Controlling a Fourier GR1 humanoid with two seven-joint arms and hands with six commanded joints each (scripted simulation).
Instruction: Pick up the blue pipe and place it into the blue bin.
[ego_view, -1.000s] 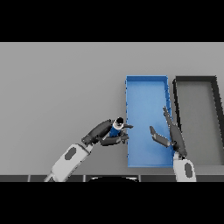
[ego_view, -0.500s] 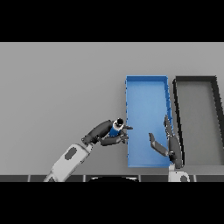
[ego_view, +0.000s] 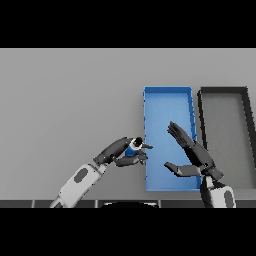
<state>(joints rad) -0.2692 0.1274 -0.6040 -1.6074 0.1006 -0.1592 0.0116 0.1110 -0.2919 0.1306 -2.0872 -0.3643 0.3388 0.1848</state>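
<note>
Two robot arms enter from the near edge of the scene. Each forearm is a rounded white shell with a dark grey oval panel set into its upper face. The left forearm reads as a long white tube with its grey oval near the middle; the right forearm shows as a short white stub with a similar grey patch. A darker grey wrist section joins each forearm to its hand. The left hand (ego_view: 121, 151) and right hand (ego_view: 192, 159) are dark charcoal, with slim, segmented fingers and a thumb.
</note>
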